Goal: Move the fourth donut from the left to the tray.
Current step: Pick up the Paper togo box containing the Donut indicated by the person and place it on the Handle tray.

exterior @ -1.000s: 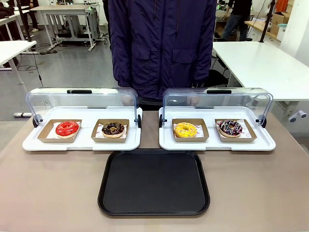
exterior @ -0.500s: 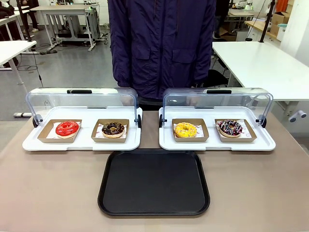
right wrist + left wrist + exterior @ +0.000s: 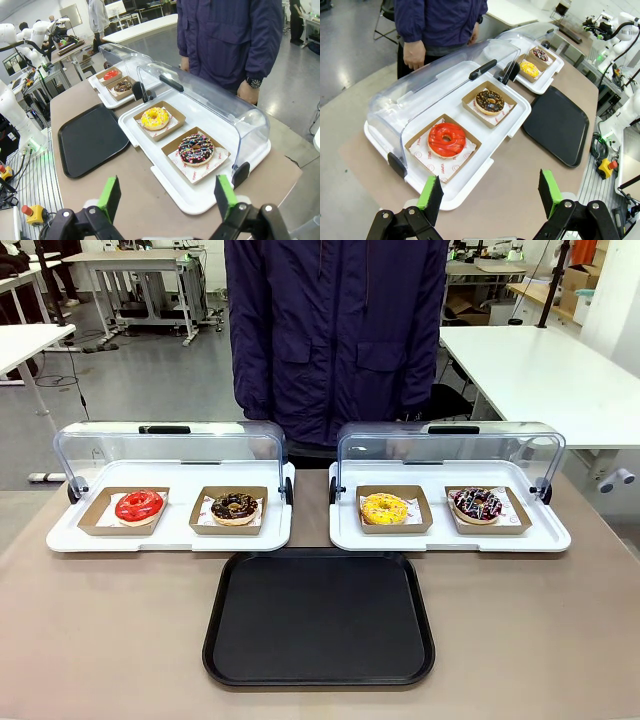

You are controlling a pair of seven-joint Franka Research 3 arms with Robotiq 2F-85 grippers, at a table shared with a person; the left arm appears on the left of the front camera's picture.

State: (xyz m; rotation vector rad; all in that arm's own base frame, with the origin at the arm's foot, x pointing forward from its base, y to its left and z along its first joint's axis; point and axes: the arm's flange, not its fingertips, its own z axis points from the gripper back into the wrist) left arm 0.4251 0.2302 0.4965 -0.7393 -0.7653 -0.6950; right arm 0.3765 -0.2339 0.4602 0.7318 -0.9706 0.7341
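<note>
The fourth donut (image 3: 477,504) has dark chocolate glaze with pale drizzle and coloured sprinkles. It sits in a brown cardboard holder at the right end of the right white display tray, under its raised clear lid. In the right wrist view the fourth donut (image 3: 196,149) lies just beyond my right gripper (image 3: 167,197), which is open and holds nothing. The black tray (image 3: 320,618) lies bare at the table's front centre, and the tray (image 3: 91,137) lies to the left in the right wrist view. My left gripper (image 3: 492,192) hangs open above the table's left end. The fourth donut (image 3: 539,54) shows far off there.
A yellow donut (image 3: 385,508) shares the right display tray (image 3: 450,536). The left display tray (image 3: 170,535) holds a red donut (image 3: 139,505) and a chocolate crumb donut (image 3: 235,506). Both clear lids (image 3: 450,445) stand raised. A person (image 3: 335,335) in a dark jacket stands behind the table.
</note>
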